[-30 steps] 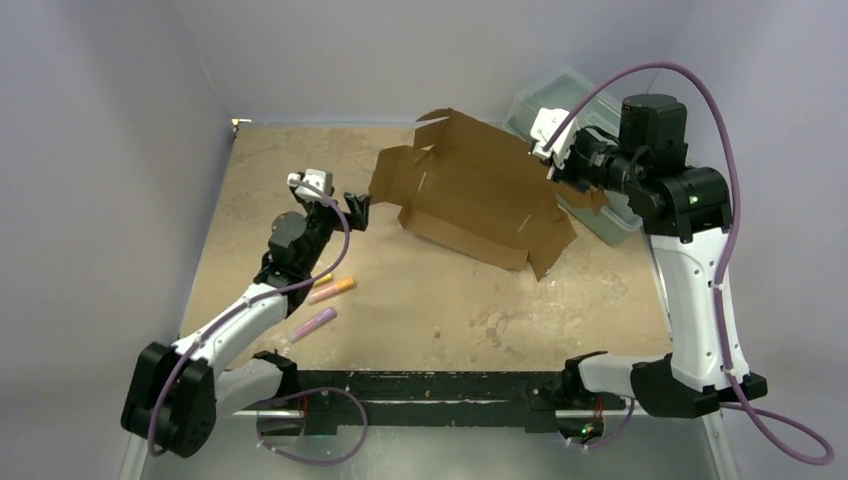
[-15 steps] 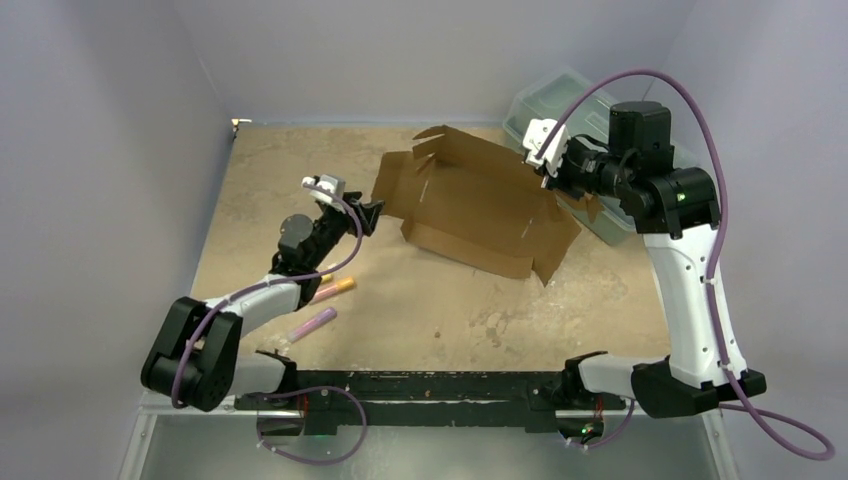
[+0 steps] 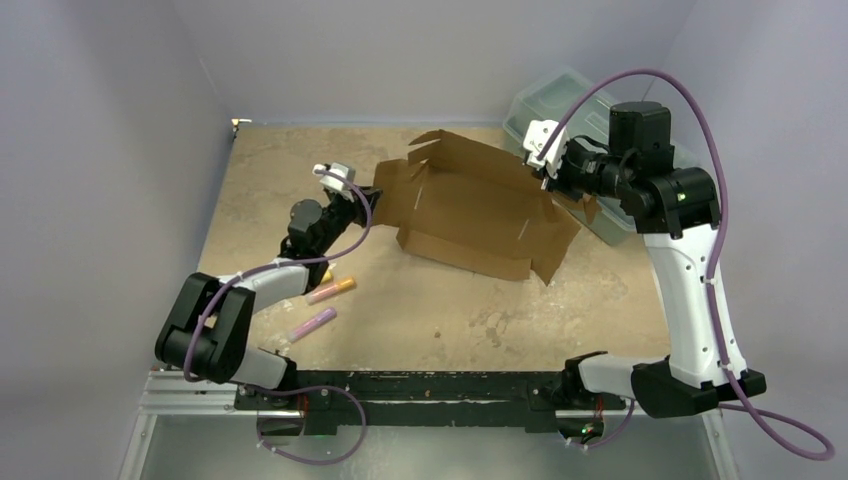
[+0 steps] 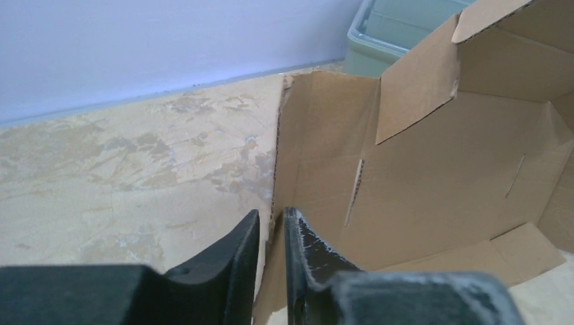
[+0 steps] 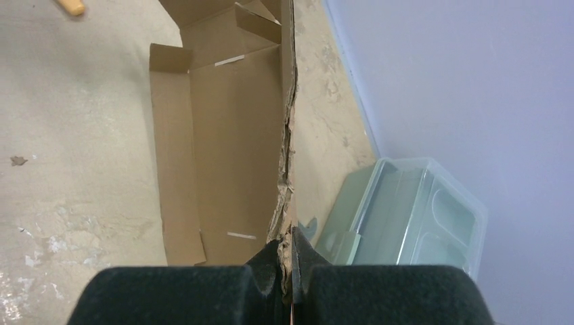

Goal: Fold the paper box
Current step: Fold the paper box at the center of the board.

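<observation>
The paper box (image 4: 440,183) runs off the left wrist view's right edge; the toolbox (image 4: 386,30) behind it is cropped.

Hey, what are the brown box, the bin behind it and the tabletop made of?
The paper box: likely corrugated cardboard, matte brown, with a ragged, layered raw edge. The bin: translucent grey-green plastic, slightly glossy, with see-through walls. The tabletop: mottled tan and matte, perhaps worn wood or laminate; the look leaves it open.

The paper box (image 3: 470,205) is brown, the table (image 3: 450,310) mottled tan, the toolbox (image 3: 545,105) grey-green.
</observation>
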Robot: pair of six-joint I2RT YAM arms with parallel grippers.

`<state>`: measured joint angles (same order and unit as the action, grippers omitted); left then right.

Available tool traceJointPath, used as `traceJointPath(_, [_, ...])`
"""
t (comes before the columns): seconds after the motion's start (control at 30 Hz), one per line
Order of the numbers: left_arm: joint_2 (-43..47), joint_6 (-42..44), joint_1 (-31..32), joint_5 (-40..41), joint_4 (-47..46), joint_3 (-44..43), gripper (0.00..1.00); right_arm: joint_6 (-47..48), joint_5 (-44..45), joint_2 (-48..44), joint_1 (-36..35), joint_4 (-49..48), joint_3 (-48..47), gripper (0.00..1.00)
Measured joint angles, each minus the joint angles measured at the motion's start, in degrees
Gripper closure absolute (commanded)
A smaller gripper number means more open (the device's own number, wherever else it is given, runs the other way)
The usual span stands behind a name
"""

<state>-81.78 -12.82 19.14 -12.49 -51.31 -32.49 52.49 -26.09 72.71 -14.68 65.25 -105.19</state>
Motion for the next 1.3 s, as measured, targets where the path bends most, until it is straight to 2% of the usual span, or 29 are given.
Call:
traceJointPath(0.03, [-0.5,0.1,0.0,-0.2,0.0,-0.3,1.0,0.0,-0.2,0.0,0.0,0.0,0.0,1.0])
traceJointPath(0.3, [-0.5,-0.2,0.1,-3.8,-0.6,0.6,1.0,-0.3,-0.6,0.0,-0.1,0.3,0.0,1.0])
traceJointPath(0.6, [10.7,-0.2,5.0,-3.0,-3.0,11.9,1.0,-1.0,-4.5,-2.8,-5.2,0.9,7.6,1.0])
traceJointPath(0.77, [12.2,0.0,9.2,-0.9,-5.6,15.7,1.0,-2.4,-6.1,-4.9,-7.6,1.2,11.2,1.0])
traceJointPath(1.0, [12.2,0.1,10.7,1.0,-9.9,20.1,1.0,-6.8,-6.5,-5.8,-7.8,1.0,10.4,1.0])
traceJointPath(1.3, [11.6,0.5,11.0,1.9,-11.0,21.0,1.0,-11.2,-8.6,-2.3,-7.9,2.2,7.1,1.0])
